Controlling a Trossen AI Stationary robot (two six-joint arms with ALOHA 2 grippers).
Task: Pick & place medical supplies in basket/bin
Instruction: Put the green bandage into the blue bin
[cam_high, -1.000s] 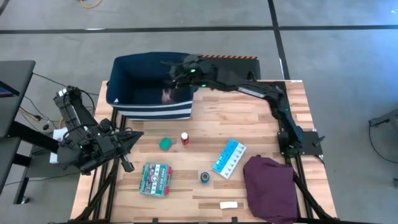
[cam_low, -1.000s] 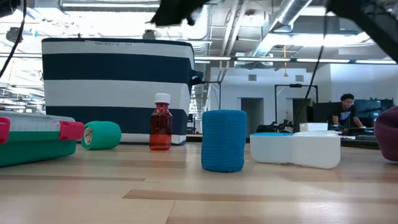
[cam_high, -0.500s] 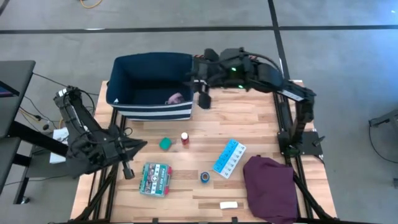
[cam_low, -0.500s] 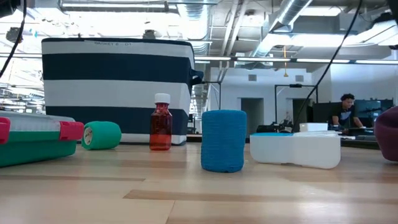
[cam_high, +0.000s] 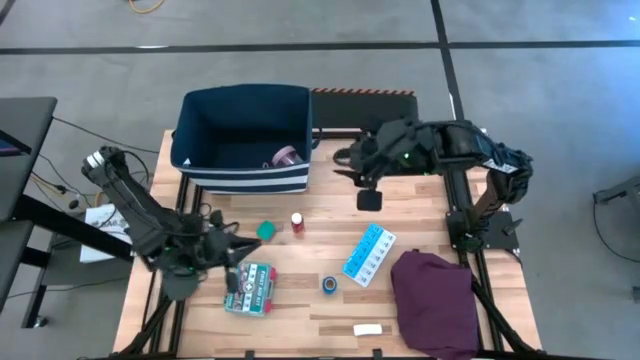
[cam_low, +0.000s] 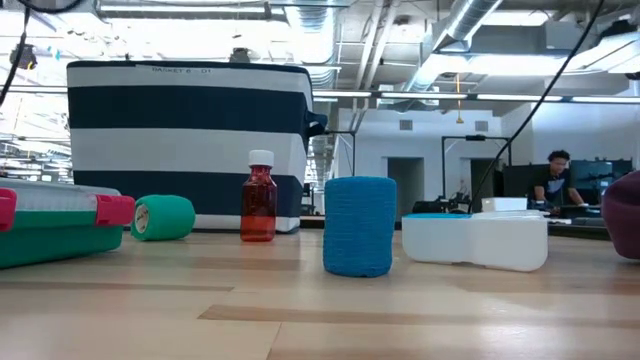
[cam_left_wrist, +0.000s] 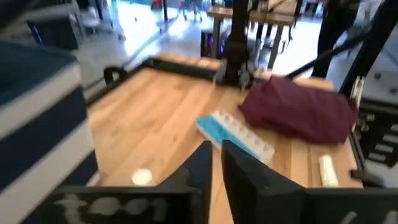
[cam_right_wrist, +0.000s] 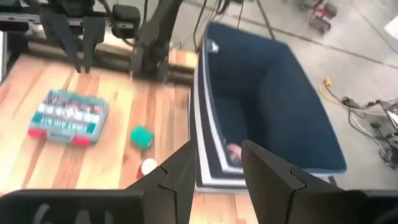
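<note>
I see my right pincer (cam_high: 347, 165) standing apart and empty at the bin's (cam_high: 243, 105) three o'clock, my left pincer (cam_high: 243, 268) nearly together beside the green-red box (cam_high: 250, 288), pink cup (cam_high: 287, 157) inside the bin.

Both arms were dark, nearly black, built of jointed segments. The right arm (cam_high: 440, 150) had bulky housings with a small green light and rose from a black base plate. The left arm (cam_high: 150, 225) was slimmer, with a pale fitting at its rear joint. Each wrist ended in two flat, angular black fingers (cam_right_wrist: 180, 171).
</note>
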